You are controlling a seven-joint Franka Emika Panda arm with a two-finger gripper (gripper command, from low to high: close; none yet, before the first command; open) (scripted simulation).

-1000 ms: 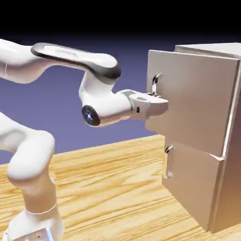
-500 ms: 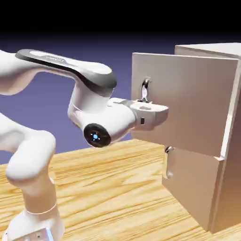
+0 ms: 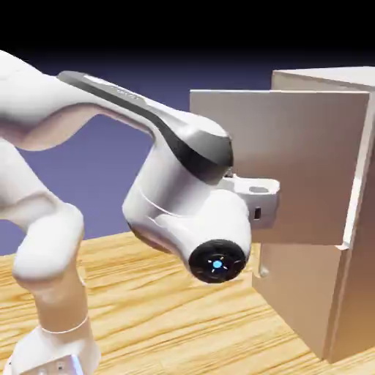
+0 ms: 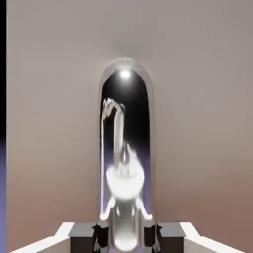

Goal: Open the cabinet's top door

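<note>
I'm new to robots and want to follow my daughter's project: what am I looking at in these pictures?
The machine is a white robot arm, rendered in simulation. The exterior view watches from outside: a metallic cabinet stands on the wooden table, its top door swung out and its lower door closed. The hand view looks along the end effector. Its two fingertips, at the bottom, are closed on a silver handle on the top door.
</note>
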